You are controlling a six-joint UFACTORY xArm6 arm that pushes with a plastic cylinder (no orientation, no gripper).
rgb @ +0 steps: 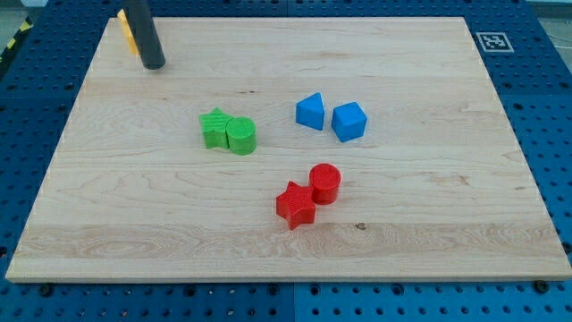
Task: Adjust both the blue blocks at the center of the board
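Two blue blocks sit side by side a little right of the board's middle: a blue triangular block (pixel 310 111) and a blue cube-like block (pixel 349 121) to its right, nearly touching. My tip (pixel 154 64) is at the view's top left, far from both blue blocks. The rod rises out of the top edge of the view.
A green star block (pixel 214 128) touches a green cylinder (pixel 241 136) left of centre. A red star block (pixel 296 204) touches a red cylinder (pixel 324 183) below centre. An orange-yellow block (pixel 128 31) is partly hidden behind the rod. The wooden board (pixel 429 224) lies on a blue pegboard.
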